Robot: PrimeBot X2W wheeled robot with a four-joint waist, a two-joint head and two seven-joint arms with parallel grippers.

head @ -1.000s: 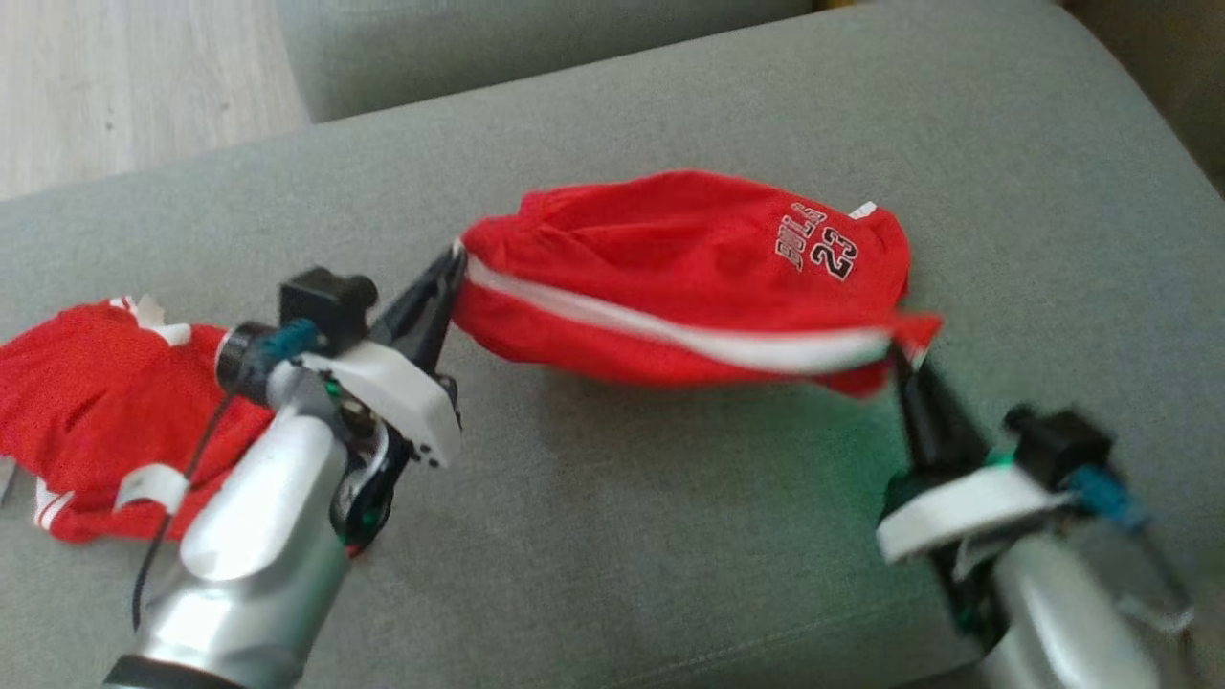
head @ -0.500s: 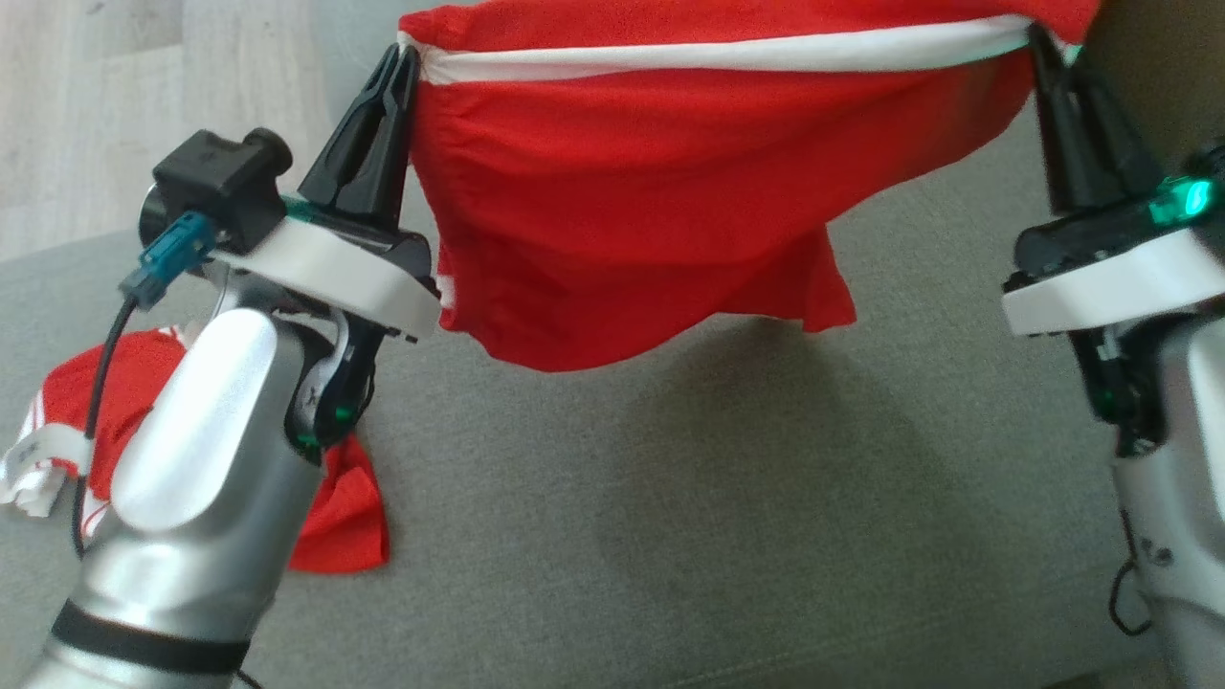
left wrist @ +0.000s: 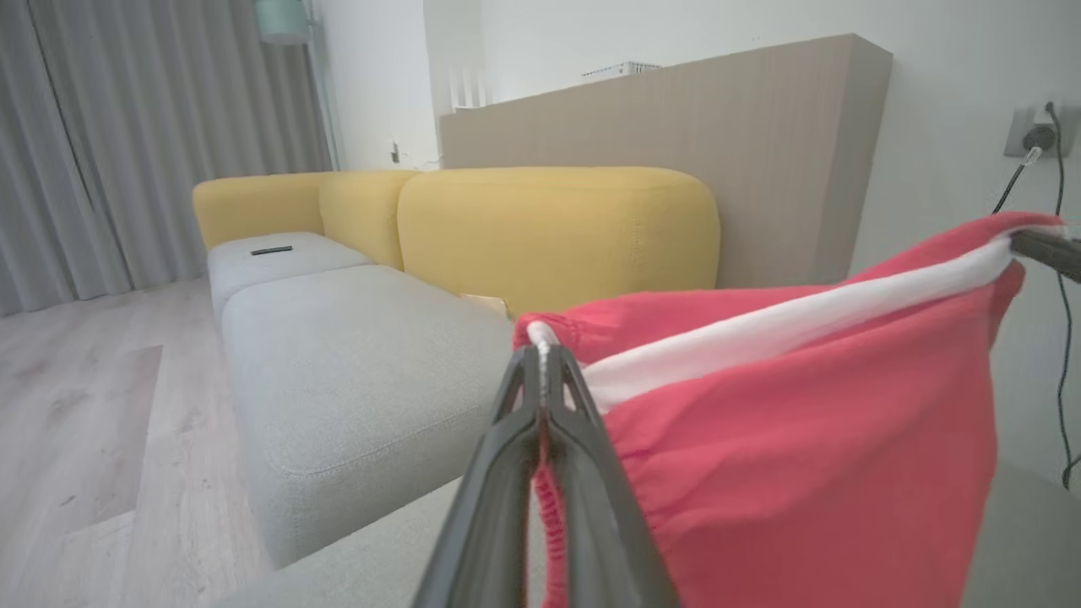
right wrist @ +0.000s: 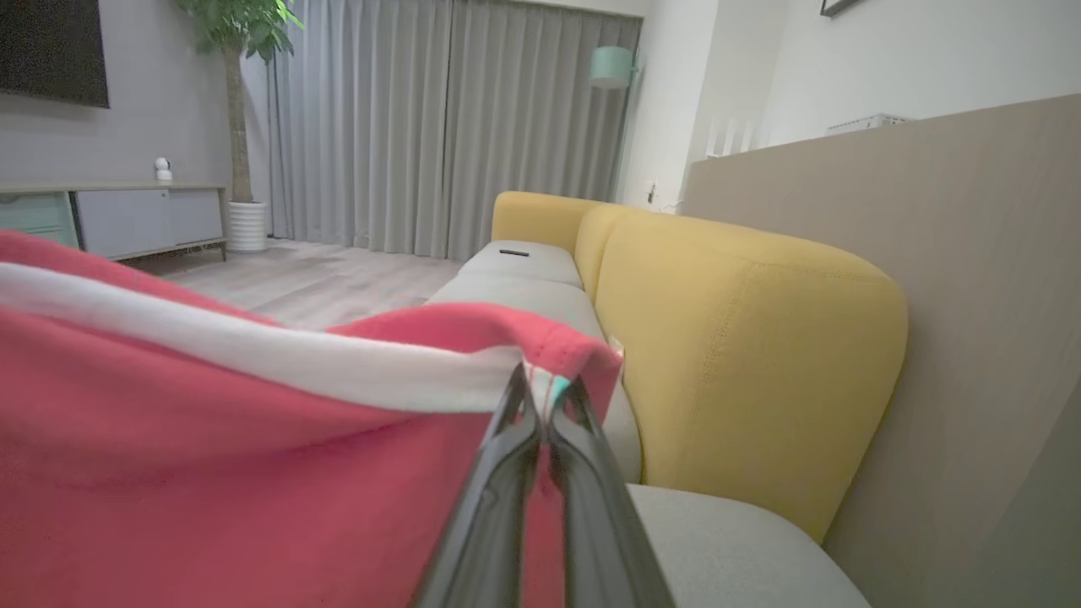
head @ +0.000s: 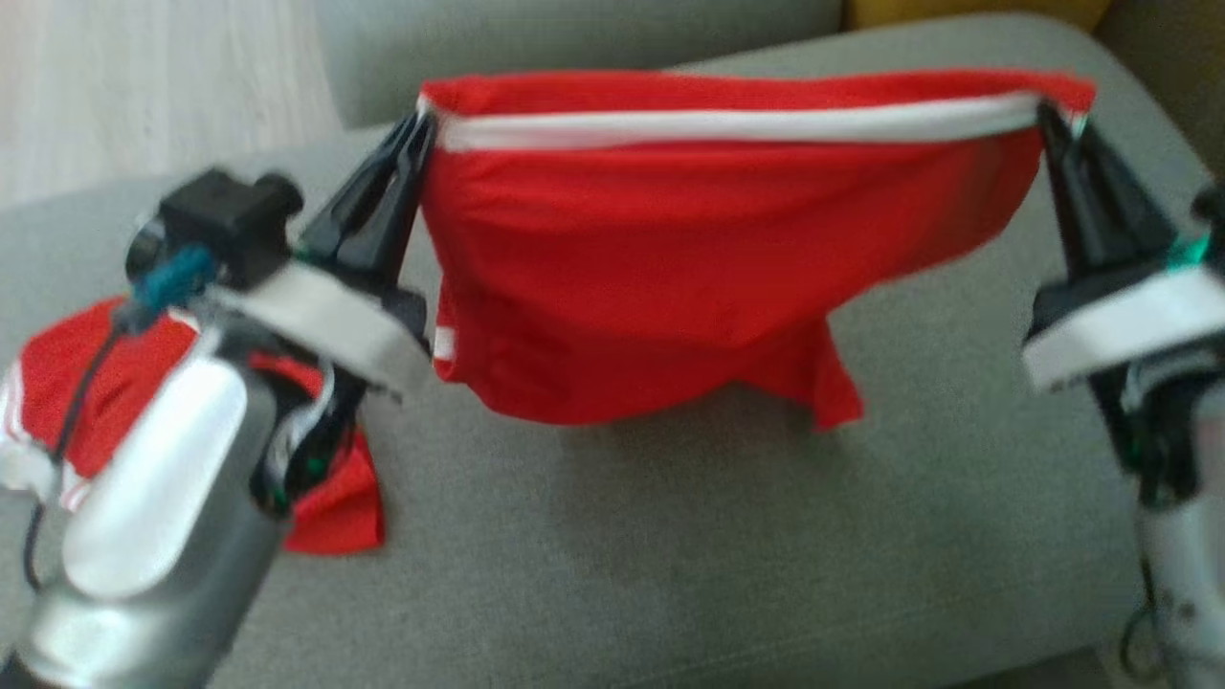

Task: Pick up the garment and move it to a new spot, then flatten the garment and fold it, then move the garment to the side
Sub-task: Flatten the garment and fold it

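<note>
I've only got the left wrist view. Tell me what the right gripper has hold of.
Observer: In its own wrist view the right gripper is shut on the far end of the red garment, right at the white band.
Operator: Report what's under the cloth.
Observer: The head view shows the grey cushion. The garment hangs stretched between the right gripper and the left gripper, with its lowest corner close to the cushion. I can't tell if they touch.
Operator: Check beside my left arm.
Observer: A second red garment lies crumpled on the cushion, partly behind the left arm.
</note>
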